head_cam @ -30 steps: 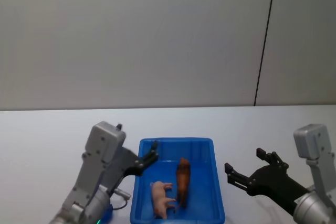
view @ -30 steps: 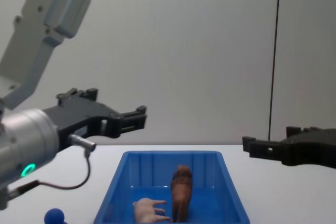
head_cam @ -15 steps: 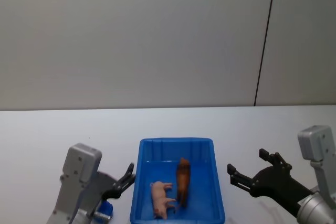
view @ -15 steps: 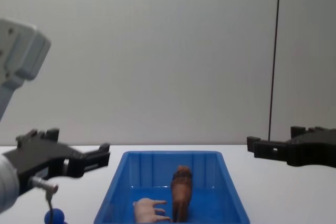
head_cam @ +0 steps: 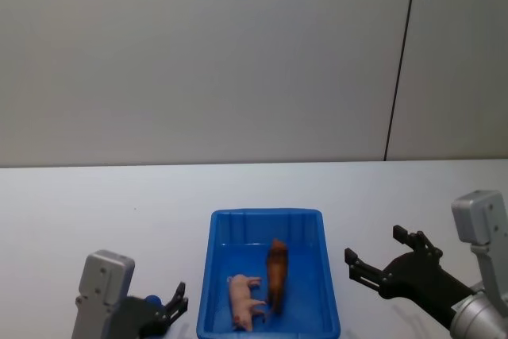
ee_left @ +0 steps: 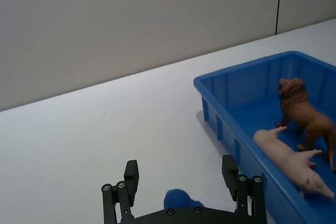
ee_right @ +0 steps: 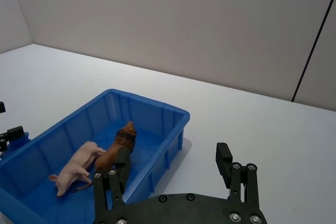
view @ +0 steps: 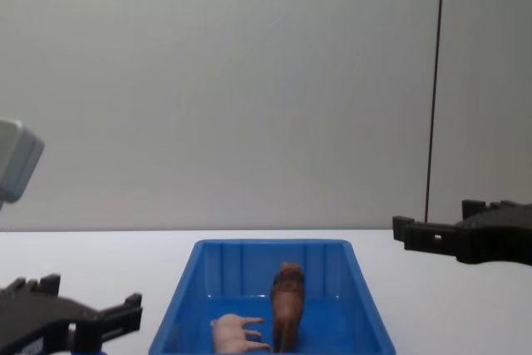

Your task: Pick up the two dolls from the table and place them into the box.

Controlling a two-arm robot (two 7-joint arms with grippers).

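Blue box (head_cam: pixel 329 307) holds 2 dolls: 1 lion (head_cam: pixel 277 274), 1 pig (head_cam: pixel 244 300).

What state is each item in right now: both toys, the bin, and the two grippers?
Lion figurine: standing upright inside the bin.
Pig figurine: lying on its side inside the bin, beside the lion.
Blue bin: on the white table, holding both toys.
Left gripper: open, empty, low over the table left of the bin.
Right gripper: open, empty, right of the bin.
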